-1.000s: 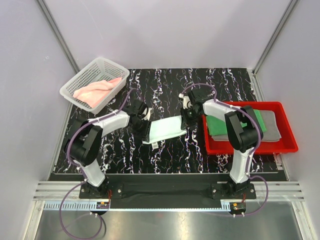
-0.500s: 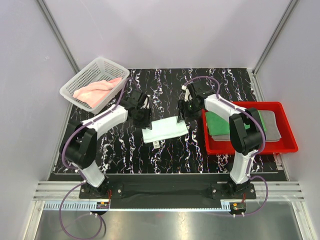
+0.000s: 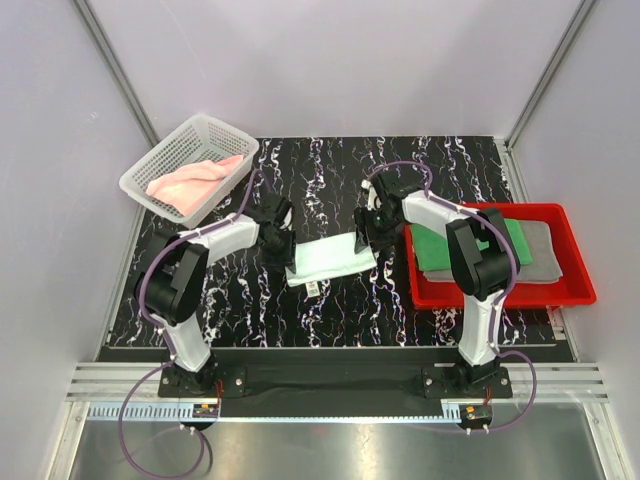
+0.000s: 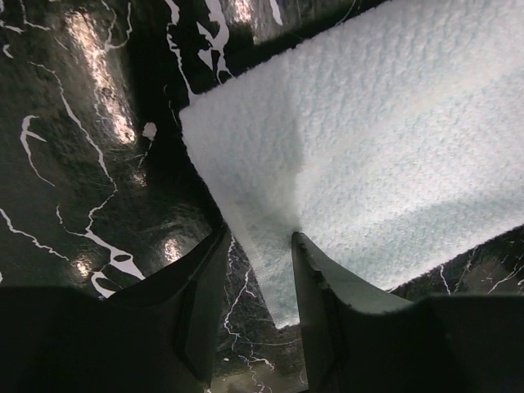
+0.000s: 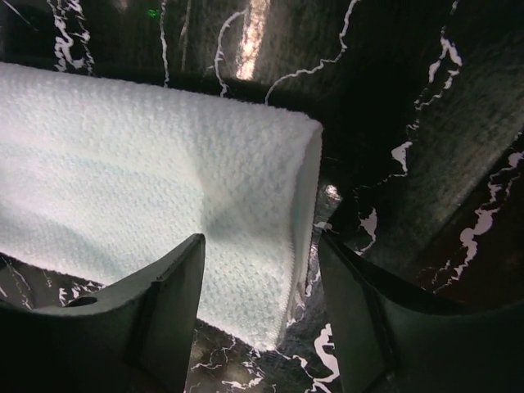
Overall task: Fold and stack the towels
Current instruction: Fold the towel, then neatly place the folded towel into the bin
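Note:
A pale mint-white towel (image 3: 332, 260) lies folded and flat on the black marbled table between my arms. My left gripper (image 3: 283, 240) is at its left end. In the left wrist view, the left gripper (image 4: 260, 246) is open, its jaws astride the towel's (image 4: 368, 147) edge. My right gripper (image 3: 365, 237) is at the right end. In the right wrist view, the right gripper (image 5: 262, 246) is part open, its jaws straddling the folded edge of the towel (image 5: 123, 164). A dark green towel (image 3: 440, 245) and a grey towel (image 3: 540, 250) lie in the red tray. A pink towel (image 3: 190, 178) lies in the basket.
The white mesh basket (image 3: 230, 135) stands at the back left. The red plastic tray (image 3: 500, 297) stands at the right, close to the right arm. The enclosure's white walls stand behind and on both sides.
Both grippers have let go of the mint towel, lifted back, then come down again at its two ends. The towel now lies flat and folded, slightly shifted.

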